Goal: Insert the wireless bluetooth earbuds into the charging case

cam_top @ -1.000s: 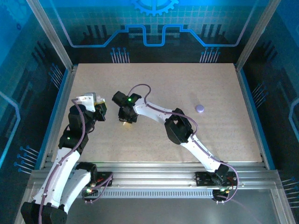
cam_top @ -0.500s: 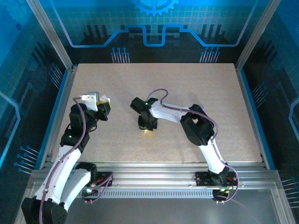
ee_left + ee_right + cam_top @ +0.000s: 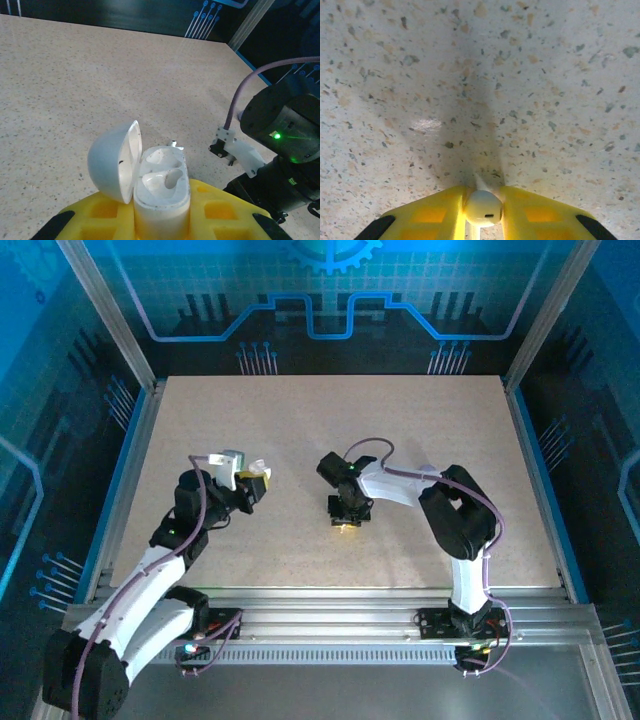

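Your left gripper (image 3: 252,478) is clamping the charging case (image 3: 161,197) between its yellow fingers (image 3: 100,212) and holding it upright above the left part of the table (image 3: 420,420). The case's lid (image 3: 111,162) is standing open, swung over to the left in the left wrist view, so the two wells are facing up. The inside is reading as glossy white, and you cannot tell from it whether an earbud is already sitting in one of the wells. Your right gripper (image 3: 346,520) is pointing straight down near the middle of the table, to the right of the case and apart from it. In the right wrist view its jaws are set narrowly around a single earbud (image 3: 482,208), the rounded white head sitting between the yellow pads (image 3: 427,216) and the speckled tabletop lying just beneath. The right arm (image 3: 282,132), with its green light glowing, is showing at the right edge of the left wrist view, beyond the open case.
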Motion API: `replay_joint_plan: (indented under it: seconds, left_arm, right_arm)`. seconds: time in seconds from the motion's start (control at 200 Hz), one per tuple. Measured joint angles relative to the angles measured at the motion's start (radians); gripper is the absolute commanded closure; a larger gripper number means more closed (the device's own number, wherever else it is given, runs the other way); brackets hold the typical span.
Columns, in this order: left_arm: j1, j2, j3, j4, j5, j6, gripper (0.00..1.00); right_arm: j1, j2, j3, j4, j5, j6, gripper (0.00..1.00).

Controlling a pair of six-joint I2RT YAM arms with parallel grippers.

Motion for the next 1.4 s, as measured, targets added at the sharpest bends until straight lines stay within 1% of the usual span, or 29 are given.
replay_joint_plan:
  seconds: [0.285,0.37,0.45,0.56,0.785,0.895,1.021,1.106,1.401]
  left_arm:
    - [-0.003,-0.007,0.000,0.001,-0.002,0.027,0.83]
    - [-0.003,-0.010,0.000,0.001,-0.004,0.030,0.83]
    - [-0.003,-0.011,0.000,0.000,-0.005,0.032,0.83]
    - [-0.003,-0.011,0.000,0.000,-0.005,0.033,0.83]
    - [-0.004,-0.016,0.000,-0.006,-0.020,0.042,0.83]
    - [-0.004,-0.016,0.000,-0.007,-0.023,0.051,0.83]
    - [-0.004,-0.017,0.000,-0.007,-0.024,0.052,0.83]
    - [-0.004,-0.019,0.000,-0.008,-0.028,0.052,0.83]
    - [-0.004,-0.021,0.000,-0.008,-0.031,0.052,0.83]
  right_arm:
    - [-0.001,0.016,0.026,-0.013,-0.003,-0.052,0.73]
    - [-0.001,0.032,0.049,-0.039,-0.003,-0.063,0.71]
    - [0.000,0.045,0.071,-0.061,-0.001,-0.074,0.67]
    - [0.008,0.062,0.098,-0.090,0.025,-0.093,0.67]
    - [0.027,0.085,0.130,-0.131,0.077,-0.126,0.73]
    - [0.032,0.100,0.152,-0.151,0.079,-0.140,0.73]
    - [0.039,0.111,0.167,-0.167,0.089,-0.144,0.69]
    - [0.042,0.111,0.167,-0.169,0.094,-0.147,0.69]
    - [0.047,0.111,0.167,-0.167,0.097,-0.152,0.74]
